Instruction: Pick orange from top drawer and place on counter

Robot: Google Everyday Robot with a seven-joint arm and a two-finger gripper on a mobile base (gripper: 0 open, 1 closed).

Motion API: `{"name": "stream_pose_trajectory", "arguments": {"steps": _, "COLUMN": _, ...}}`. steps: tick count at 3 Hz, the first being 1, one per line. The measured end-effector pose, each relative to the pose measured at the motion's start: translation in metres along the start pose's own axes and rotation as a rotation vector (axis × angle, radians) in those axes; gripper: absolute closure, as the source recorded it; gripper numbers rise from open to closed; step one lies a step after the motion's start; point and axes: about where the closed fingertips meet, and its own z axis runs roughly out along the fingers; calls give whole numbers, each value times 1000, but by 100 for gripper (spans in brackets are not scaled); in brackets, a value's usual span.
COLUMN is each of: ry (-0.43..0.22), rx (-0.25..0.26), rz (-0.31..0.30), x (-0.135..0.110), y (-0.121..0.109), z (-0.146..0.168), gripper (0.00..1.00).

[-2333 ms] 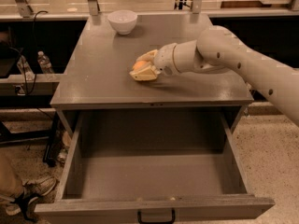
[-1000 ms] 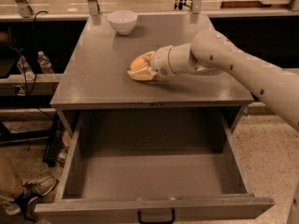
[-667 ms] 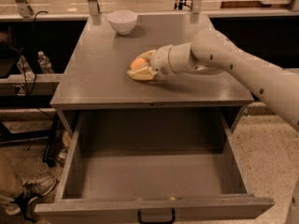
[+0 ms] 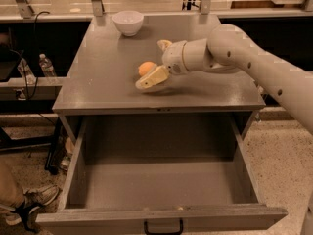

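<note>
While the orange [image 4: 145,68] sits on the tabletop [image 4: 98,77], the pincer [image 4: 150,63] is spread wide around it, released. Its lower finger [image 4: 151,79] lies just beside the fruit, contact unclear; its upper finger [image 4: 164,44] stands apart. Drawer [image 4: 161,180] open below.

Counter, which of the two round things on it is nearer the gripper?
The orange, right beside the gripper near the counter's middle; the white bowl sits apart at the back edge.
</note>
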Motion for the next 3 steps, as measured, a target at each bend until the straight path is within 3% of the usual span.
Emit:
{"name": "stream_pose_trajectory", "arguments": {"steps": 1, "ry": -52, "rx": 37, "rz": -2, "x": -13, "y": -15, "z": -20, "gripper": 0}}
{"name": "stream_pose_trajectory", "arguments": {"steps": 2, "ry": -105, "rx": 125, "rz": 12, "x": -17, "y": -36, "z": -61, "gripper": 0}}
{"name": "stream_pose_trajectory", "arguments": {"steps": 3, "ry": -165, "rx": 271, "rz": 52, "x": -9, "y": -62, "z": -120, "gripper": 0}}
